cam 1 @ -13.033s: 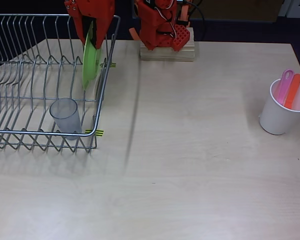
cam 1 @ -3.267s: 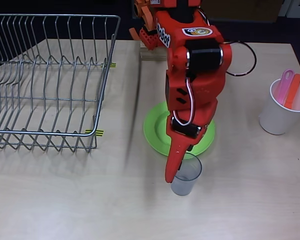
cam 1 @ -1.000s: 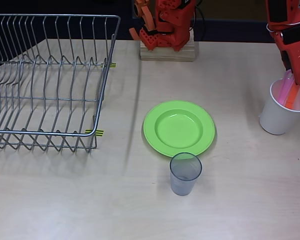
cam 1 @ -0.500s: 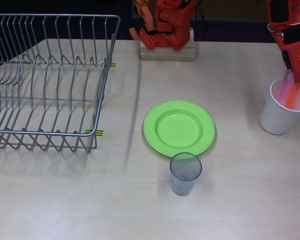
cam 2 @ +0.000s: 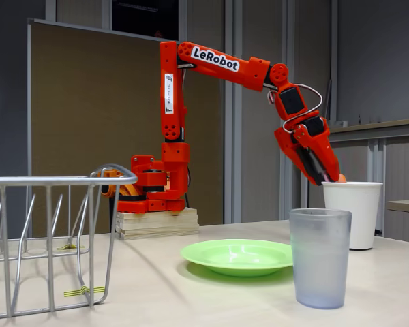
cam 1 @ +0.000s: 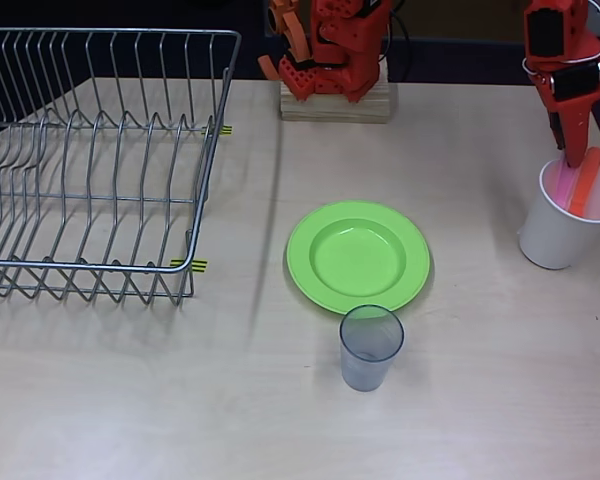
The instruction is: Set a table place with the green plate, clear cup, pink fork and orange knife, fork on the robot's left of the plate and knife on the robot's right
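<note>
**Gripper over the cutlery cup, plate and tumbler already placed**

Overhead view: the round lime-green plastic plate (cam 1: 358, 257) lies flat mid-desk (cam 1: 460, 400), with the small translucent greyish plastic tumbler (cam 1: 370, 347) upright just beside its near rim. The orange-red arm's gripper (cam 1: 577, 152) points down into the mouth of the opaque white paper cup (cam 1: 560, 228) at the right edge. Inside the cup the slim orange-red plastic knife (cam 1: 586, 181) and the short pink plastic fork (cam 1: 564, 178) stand handle-up, side by side, long axes leaning toward the arm. The gripper tip sits right at the fork's upper end, knife just to its right. Jaw opening cannot be told here. The wire dish rack (cam 1: 100, 160) stands at left.

Fixed view: the gripper (cam 2: 329, 175) slopes down to the paper cup's (cam 2: 352, 212) rim; a sliver of orange shows at its tip. Whether it has hold of anything cannot be told. Judgement: the next move is a lift along the utensil's own axis.
</note>
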{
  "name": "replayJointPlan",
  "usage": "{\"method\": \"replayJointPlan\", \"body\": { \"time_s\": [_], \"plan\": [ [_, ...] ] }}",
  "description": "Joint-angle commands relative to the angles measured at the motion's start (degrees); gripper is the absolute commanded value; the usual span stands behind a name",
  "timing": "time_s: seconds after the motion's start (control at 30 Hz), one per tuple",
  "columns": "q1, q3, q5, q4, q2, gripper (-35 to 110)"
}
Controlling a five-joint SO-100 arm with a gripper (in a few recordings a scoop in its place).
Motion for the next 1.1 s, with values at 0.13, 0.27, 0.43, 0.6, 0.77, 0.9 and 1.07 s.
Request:
{"method": "replayJointPlan", "body": {
  "time_s": [0.13, 0.27, 0.43, 0.6, 0.77, 0.9, 1.07],
  "plan": [
    [0.7, -0.8, -1.6, 0.7, 2.7, 2],
    [1.5, -3.2, -3.1, 2.6, 2.7, 0],
    [3.0, -7.6, -7.6, 6.5, 2.7, 0],
    [4.6, -14.9, -15.5, 11.0, 2.5, 0],
    [4.7, -23.7, -17.6, 19.0, 1.8, 0],
    [3.8, -28.8, -17.4, 24.3, 3.0, 0],
    [3.3, -30.8, -19.1, 25.8, 6.7, 0]
  ]
}}
